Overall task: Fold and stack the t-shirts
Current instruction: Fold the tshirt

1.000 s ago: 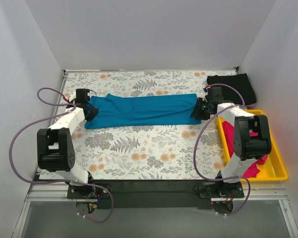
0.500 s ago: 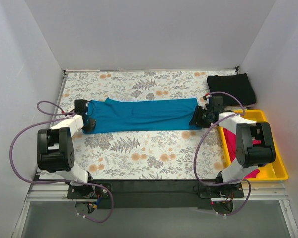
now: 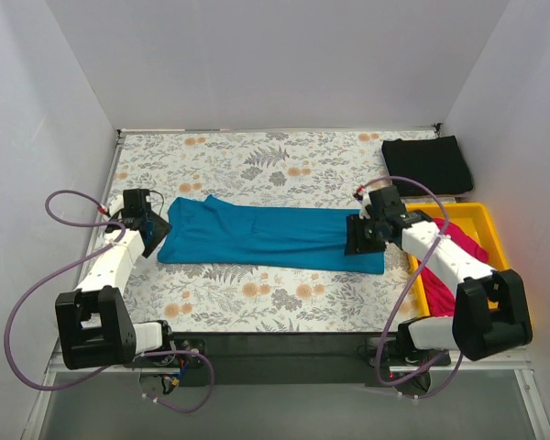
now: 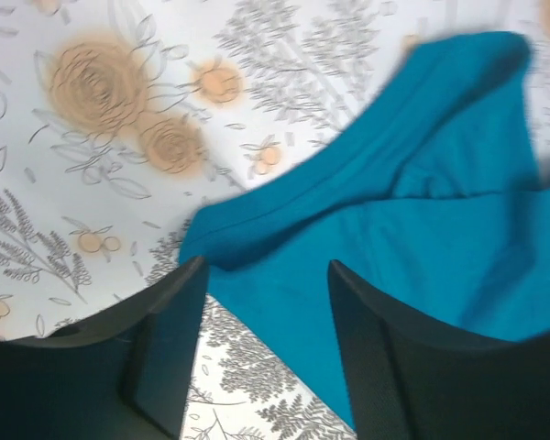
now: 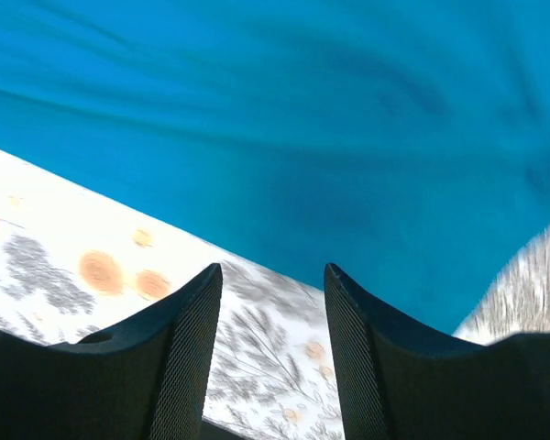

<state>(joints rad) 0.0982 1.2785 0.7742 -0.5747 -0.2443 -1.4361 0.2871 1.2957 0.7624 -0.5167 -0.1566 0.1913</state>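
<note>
The teal-blue t-shirt (image 3: 270,236) lies in a long folded strip across the middle of the floral table. My left gripper (image 3: 154,229) is open at the strip's left end; in the left wrist view the teal-blue t-shirt (image 4: 422,238) lies flat under the open fingers (image 4: 170,348), and nothing is gripped. My right gripper (image 3: 359,236) is open over the strip's right end; the right wrist view shows the teal-blue cloth (image 5: 284,128) lying beyond the spread fingers (image 5: 183,357). The black t-shirt (image 3: 428,165) lies folded at the back right. The magenta-pink t-shirt (image 3: 445,252) lies in the yellow tray (image 3: 504,316).
The yellow tray stands along the table's right edge, beside my right arm. White walls close off the back and both sides. Purple cables loop off both arms.
Both grippers pulled the teal-blue strip toward the near edge, then let go; they stand open at its ends. The strip now lies nearer, its right end lower.
</note>
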